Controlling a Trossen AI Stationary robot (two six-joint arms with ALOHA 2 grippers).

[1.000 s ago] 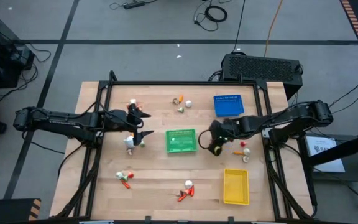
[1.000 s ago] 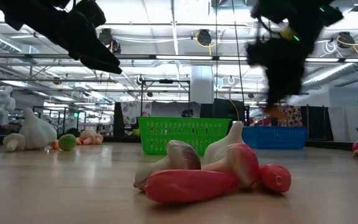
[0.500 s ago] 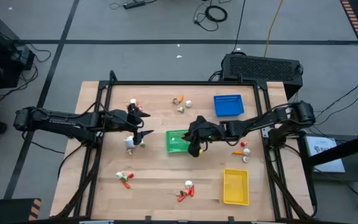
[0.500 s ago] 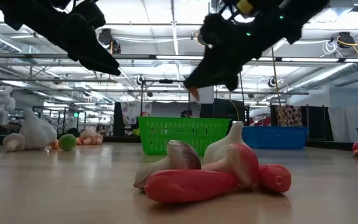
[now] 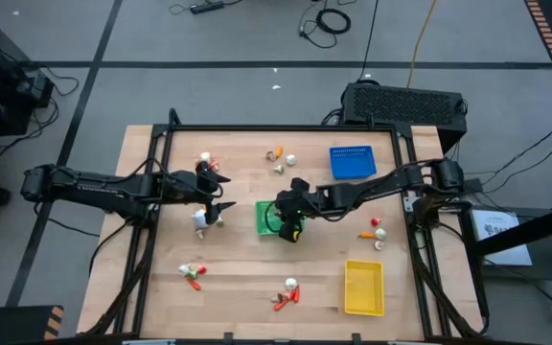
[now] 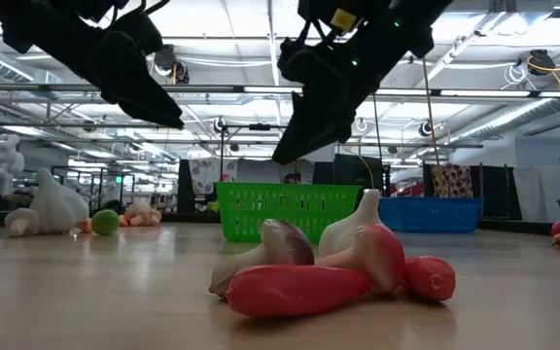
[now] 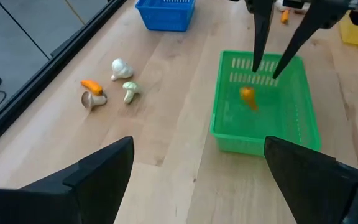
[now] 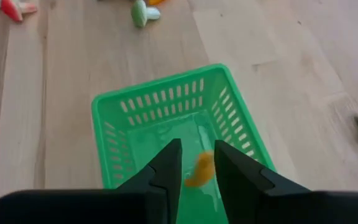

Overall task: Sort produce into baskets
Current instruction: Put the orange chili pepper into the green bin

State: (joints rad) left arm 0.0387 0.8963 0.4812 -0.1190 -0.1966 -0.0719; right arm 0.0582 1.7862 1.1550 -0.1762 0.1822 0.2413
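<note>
The right gripper [image 5: 290, 216] hung over the green basket [image 5: 272, 228] at the centre of the high view, its fingers [image 8: 166, 168] parted by a narrow gap and holding nothing. In the right wrist view a small orange piece [image 8: 201, 169] showed between them, blurred, inside the basket; whether it was dropping or already resting on the mesh floor cannot be told. The gripper sat directly above the basket, probably so that the piece would land within the walls.

The left gripper [image 5: 217, 192] hovered left of centre with its fingers spread wide and empty, above bare table, not lined up with any piece.

Farther out, the blue basket [image 5: 352, 161] stood at the upper right of the table and the yellow basket [image 5: 363, 287] at the lower right. Loose produce lay in clusters: near the top centre [image 5: 280, 160], at the right [image 5: 373, 230], at the lower left [image 5: 192, 275] and the lower centre [image 5: 288, 294]. Most of the sorting appeared undone.
</note>
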